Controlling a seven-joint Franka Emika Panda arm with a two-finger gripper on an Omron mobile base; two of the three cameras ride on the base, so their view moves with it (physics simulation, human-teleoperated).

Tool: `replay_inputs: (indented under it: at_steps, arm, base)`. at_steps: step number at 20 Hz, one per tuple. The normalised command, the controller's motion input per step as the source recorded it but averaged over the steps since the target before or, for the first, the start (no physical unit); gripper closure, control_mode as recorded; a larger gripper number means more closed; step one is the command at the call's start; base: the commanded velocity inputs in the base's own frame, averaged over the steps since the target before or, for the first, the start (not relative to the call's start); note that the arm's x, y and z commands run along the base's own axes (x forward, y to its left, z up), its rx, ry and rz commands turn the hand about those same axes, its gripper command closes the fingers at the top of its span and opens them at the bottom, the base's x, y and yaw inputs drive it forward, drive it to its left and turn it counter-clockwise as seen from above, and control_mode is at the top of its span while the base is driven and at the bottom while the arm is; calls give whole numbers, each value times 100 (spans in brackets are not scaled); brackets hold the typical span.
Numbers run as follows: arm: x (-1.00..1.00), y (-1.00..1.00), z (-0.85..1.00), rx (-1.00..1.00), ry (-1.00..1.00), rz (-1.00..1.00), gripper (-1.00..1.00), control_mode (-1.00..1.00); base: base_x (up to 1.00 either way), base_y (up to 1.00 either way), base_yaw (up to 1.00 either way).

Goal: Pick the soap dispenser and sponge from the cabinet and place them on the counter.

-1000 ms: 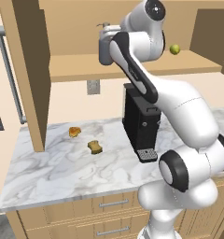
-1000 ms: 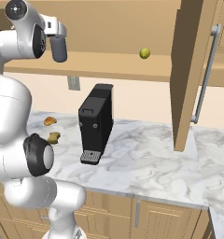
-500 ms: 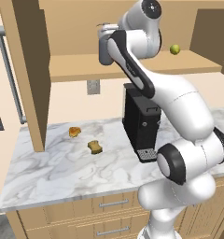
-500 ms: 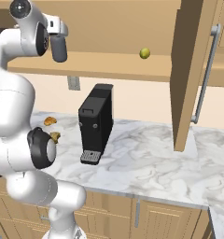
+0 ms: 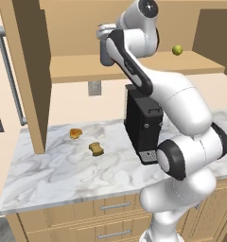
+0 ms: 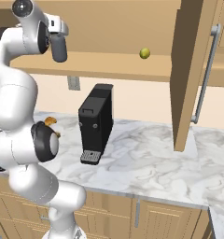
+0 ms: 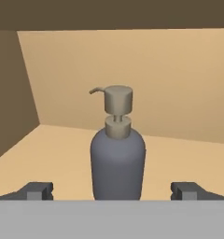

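- the tool (image 7: pixel 111 191) is up inside the cabinet (image 5: pixel 25 71), its fingertips (image 7: pixel 37 190) spread wide with nothing between them yet
- the soap dispenser (image 7: pixel 117 154) stands upright on the cabinet's shelf, dead ahead of the tool and centred between the two tips, long axis vertical, pump nozzle pointing to the left of the hand view
- the bottle looks near but not yet touched; my read is a straight push forward puts its body between the fingers, then a squeeze
- the sponge (image 5: pixel 96 149) already lies on the table (image 5: pixel 54 175), below the cabinet and left of the coffee machine (image 5: pixel 143 127), near an orange-brown lump (image 5: pixel 75 133)
- a green ball (image 6: pixel 144 53) sits on the same shelf, well off to the right of the tool
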Motion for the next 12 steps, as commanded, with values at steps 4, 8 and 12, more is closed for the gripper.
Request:
replay_inputs:
  at_steps: [4,8,12]
  arm:
    - [17,7,-11,-1,1,0,-100,-100]
    - [21,8,-10,-2,0,0,-100,-100]
    - [28,9,-4,-2,0,0,-100,-100]
  base:
    - [0,0,0]
    - [0,0,0]
    - [0,0,0]
